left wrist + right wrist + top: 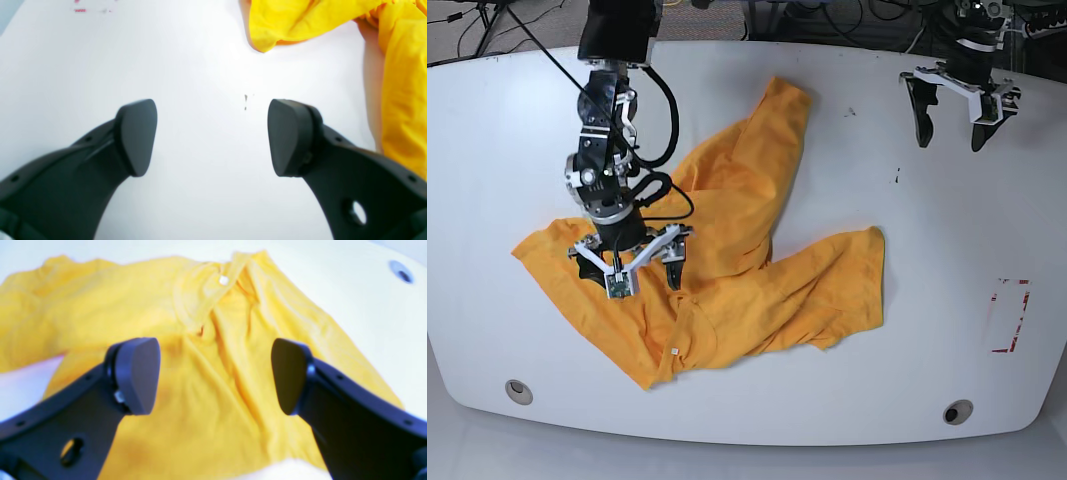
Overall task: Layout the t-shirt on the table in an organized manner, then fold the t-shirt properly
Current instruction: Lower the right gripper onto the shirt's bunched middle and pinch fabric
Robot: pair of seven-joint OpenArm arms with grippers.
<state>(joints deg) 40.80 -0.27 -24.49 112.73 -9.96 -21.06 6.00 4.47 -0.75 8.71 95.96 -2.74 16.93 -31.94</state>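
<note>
crumpled orange t-shirt, glossy, seemingly white table

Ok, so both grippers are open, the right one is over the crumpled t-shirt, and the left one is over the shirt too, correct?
Not quite. The left gripper is open over bare table, with the t-shirt off to its side, as the left wrist view shows. The rest holds: the right gripper is open above the crumpled shirt.

Base cam looks down on the whole table from the front. Each wrist cam sits close behind its fingers: right one faces the shirt, left one bare table beside it. All share the shirt.
</note>
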